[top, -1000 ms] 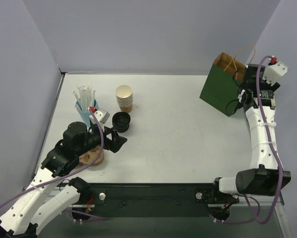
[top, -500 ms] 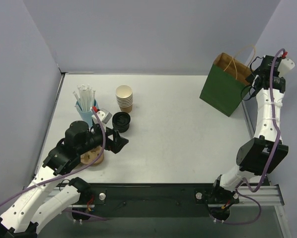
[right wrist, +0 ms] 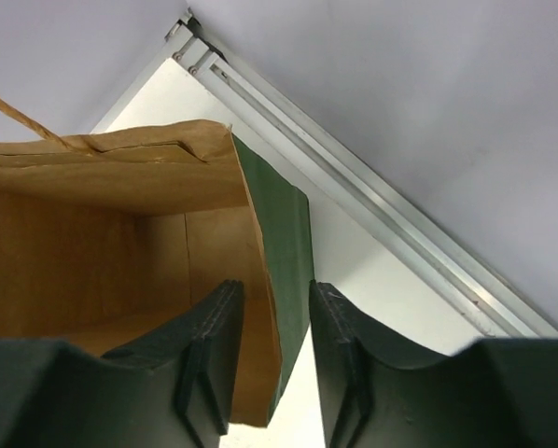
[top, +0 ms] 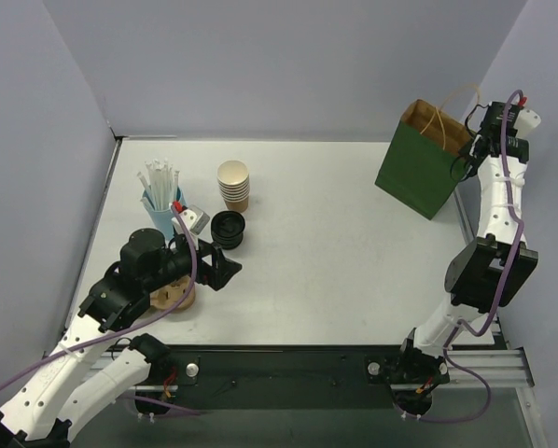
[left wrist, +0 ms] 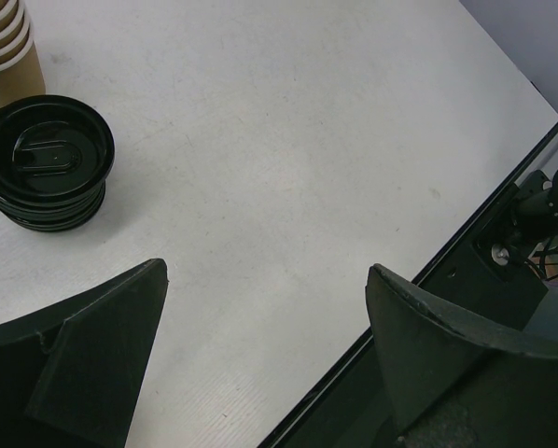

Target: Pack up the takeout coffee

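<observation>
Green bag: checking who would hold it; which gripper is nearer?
Right. The right gripper is at the top of the bag, astride its wall; the left gripper is across the table by the lids.

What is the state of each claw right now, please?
Left claw: open, holding nothing.
Right claw: astride the wall of the green paper bag; whether it grips cannot be told.

cup stack — cut by frame edge | bag floor — behind fingers
</observation>
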You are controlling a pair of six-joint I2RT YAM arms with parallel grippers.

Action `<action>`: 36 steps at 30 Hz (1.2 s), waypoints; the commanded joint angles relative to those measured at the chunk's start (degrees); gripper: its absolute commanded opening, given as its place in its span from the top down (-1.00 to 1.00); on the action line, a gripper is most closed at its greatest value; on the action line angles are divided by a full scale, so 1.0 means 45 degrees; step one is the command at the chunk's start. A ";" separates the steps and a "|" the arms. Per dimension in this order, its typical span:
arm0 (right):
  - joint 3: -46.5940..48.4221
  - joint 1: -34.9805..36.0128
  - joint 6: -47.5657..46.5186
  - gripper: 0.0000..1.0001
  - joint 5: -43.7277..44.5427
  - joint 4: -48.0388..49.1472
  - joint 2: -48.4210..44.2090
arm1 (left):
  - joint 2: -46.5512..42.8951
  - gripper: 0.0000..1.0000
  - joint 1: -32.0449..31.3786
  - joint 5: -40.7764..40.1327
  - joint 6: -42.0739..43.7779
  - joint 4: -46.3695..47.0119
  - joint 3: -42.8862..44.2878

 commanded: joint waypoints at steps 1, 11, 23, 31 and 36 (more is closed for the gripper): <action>0.0627 -0.0072 -0.0192 0.45 -0.0252 -0.0094 0.0174 | -0.0152 -0.94 -0.0012 0.0303 -0.0005 0.0458 0.0057; 0.0317 0.0649 -0.0076 1.00 -0.1619 -0.0192 -0.0820 | -0.0270 -0.95 -0.0012 0.0010 0.0054 0.0439 0.0037; -0.3023 0.3324 0.0628 1.00 -0.3259 -0.0212 -0.4313 | -0.0172 -0.94 0.0007 -0.0888 0.0171 0.0243 0.0096; -0.5385 0.4576 0.0433 1.00 -0.3241 -0.0134 -0.6406 | -0.0055 -0.95 -0.0012 -0.1318 0.0191 0.0145 0.0135; -0.5545 0.4441 0.0433 1.00 -0.1877 0.0139 -0.6603 | 0.0023 -0.95 -0.0012 -0.1280 0.0191 0.0165 0.0135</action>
